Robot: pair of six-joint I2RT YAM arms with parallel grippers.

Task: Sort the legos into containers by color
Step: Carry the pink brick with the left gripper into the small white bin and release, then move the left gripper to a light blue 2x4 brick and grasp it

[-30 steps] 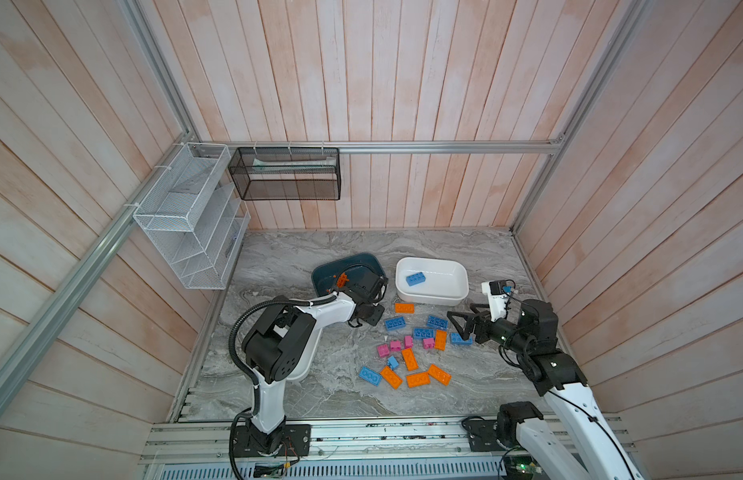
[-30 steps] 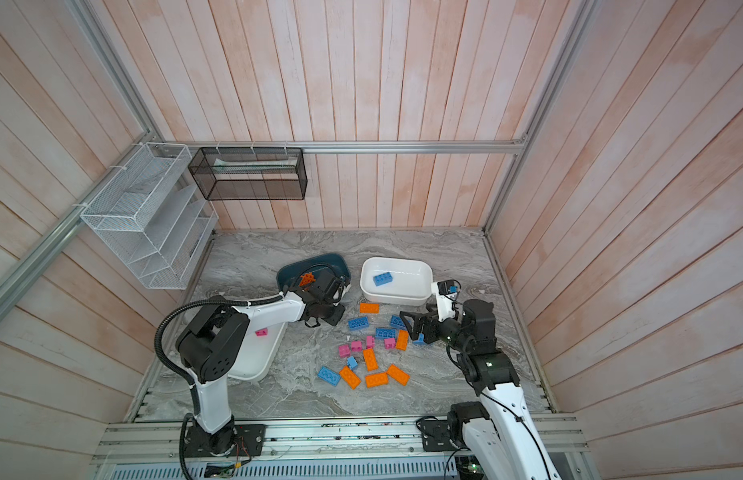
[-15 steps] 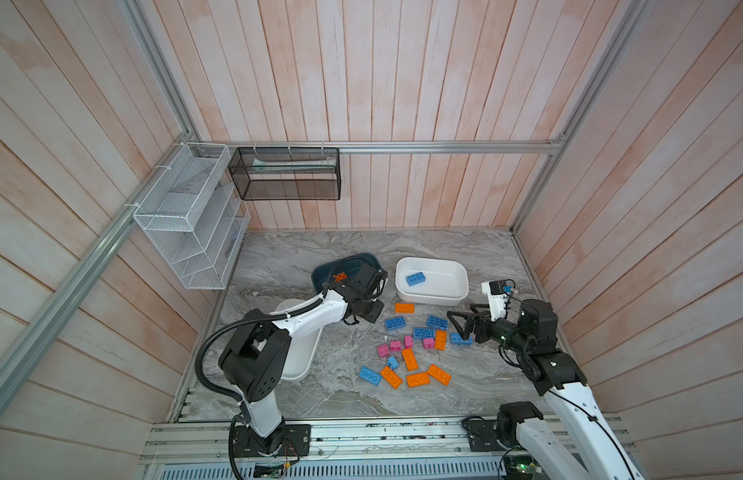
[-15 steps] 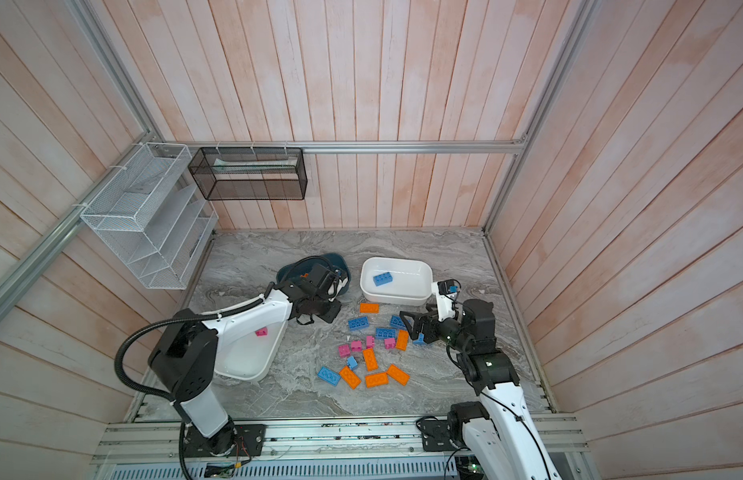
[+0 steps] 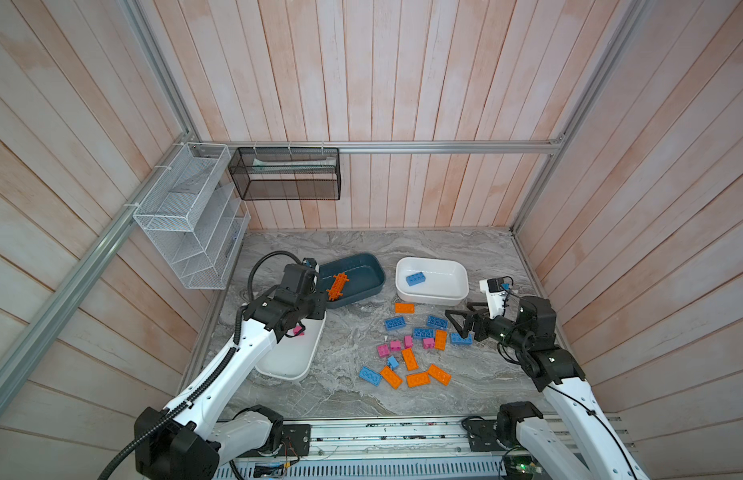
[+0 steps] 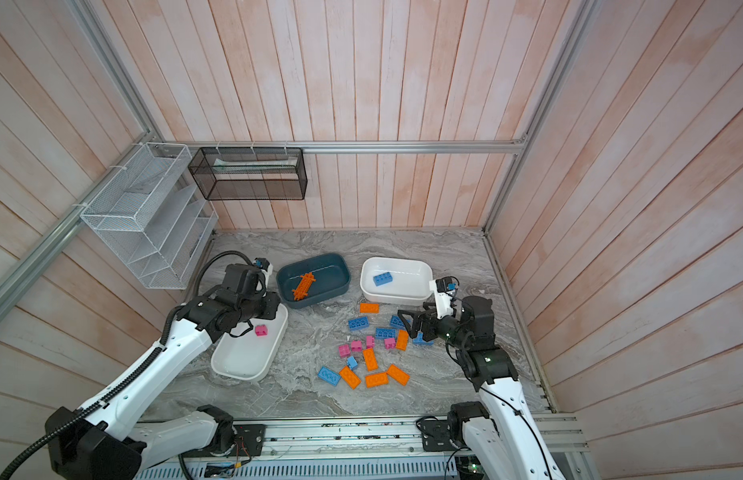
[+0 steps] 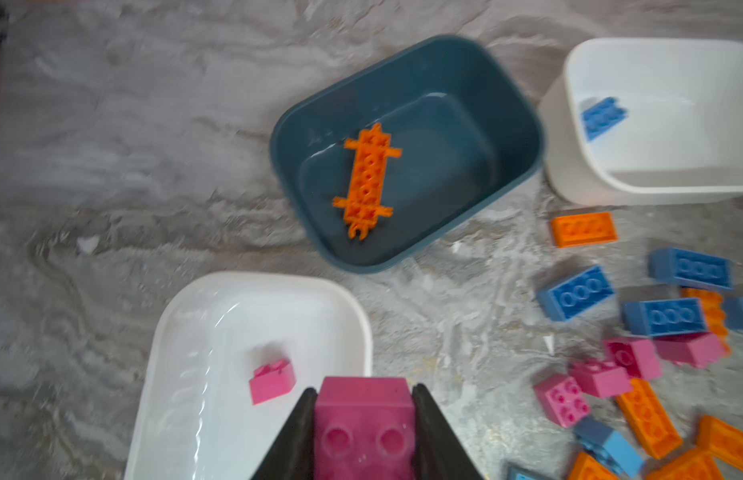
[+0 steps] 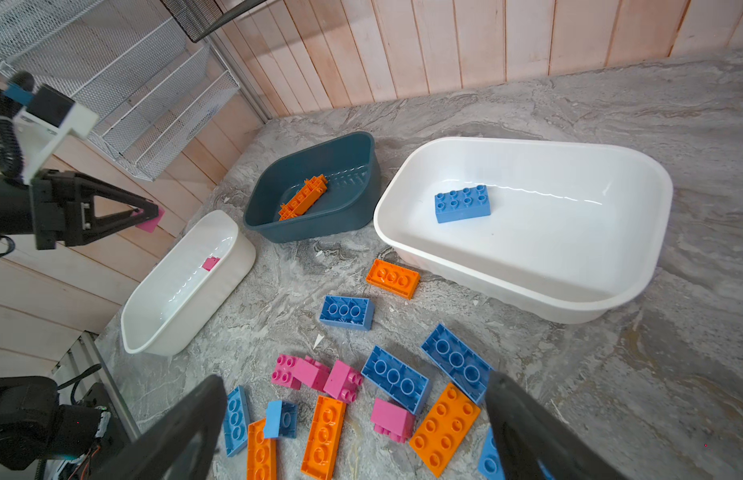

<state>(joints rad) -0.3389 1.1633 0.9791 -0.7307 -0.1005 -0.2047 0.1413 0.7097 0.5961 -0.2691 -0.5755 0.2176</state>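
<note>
Bricks (image 5: 410, 359) lay loose on the desk (image 5: 345, 345) between my arms, orange, blue and pink mixed together. My left fingers (image 7: 297, 432) were clamped on a pink brick (image 7: 363, 424), held in the air over one end of the left tub (image 7: 183, 332), a white one, where a second pink brick (image 7: 272, 380) lay on the floor. Just beyond it stood the teal tub (image 7: 507, 124) with the spiky orange piece (image 7: 367, 178) lying inside. Beside that, the right tub (image 8: 569, 270), also white, held one blue brick (image 8: 462, 203), studs up; an orange brick (image 8: 392, 277) lay on the desk just outside its wall. My right fingers (image 8: 523, 428) were spread wide, high over the right side of the loose pile, above blue and orange bricks; they touched none.
</note>
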